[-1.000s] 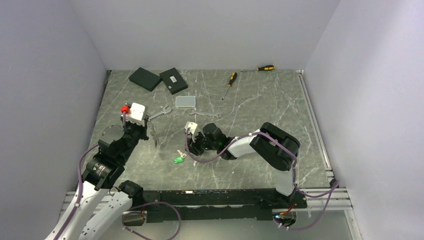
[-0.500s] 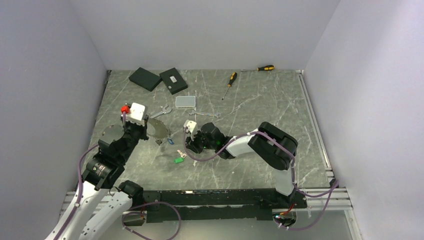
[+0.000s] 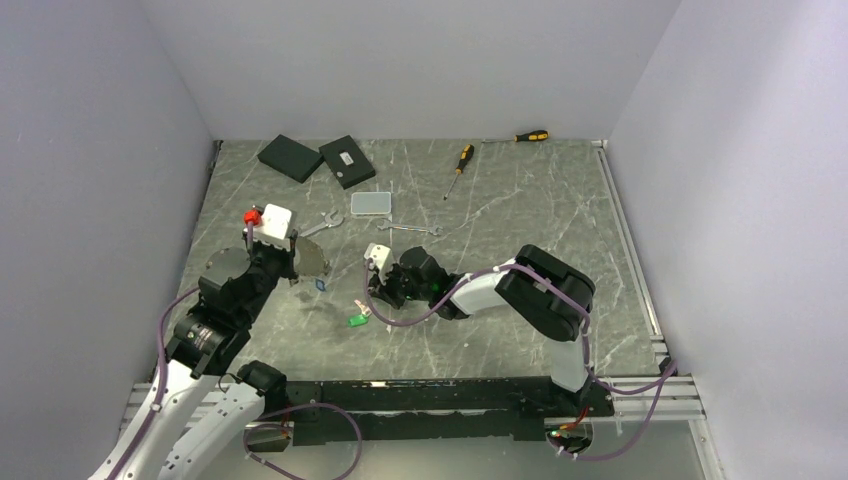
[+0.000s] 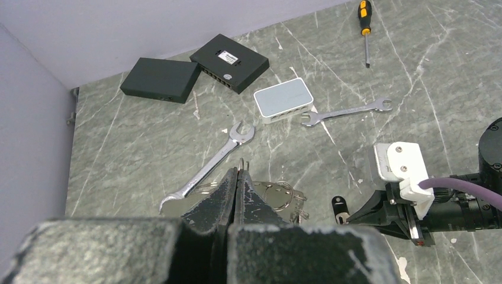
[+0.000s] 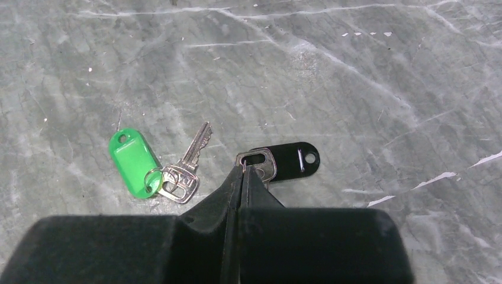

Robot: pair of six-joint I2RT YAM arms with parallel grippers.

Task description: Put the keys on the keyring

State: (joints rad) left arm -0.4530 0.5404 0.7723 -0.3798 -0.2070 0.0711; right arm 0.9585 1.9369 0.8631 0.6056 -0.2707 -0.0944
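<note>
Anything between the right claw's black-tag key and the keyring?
Nothing visible. The right claw is shut on the black-tag key, left claw on the keyring, bare table between them. The green-tag key lies off that line.

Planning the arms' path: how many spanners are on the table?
2. One spanner lies just beyond the left gripper; the other spanner lies beside the pale box. The arms may hide more.

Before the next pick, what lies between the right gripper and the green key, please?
Only bare table; the right wrist view shows it between the right gripper and the green key.
</note>
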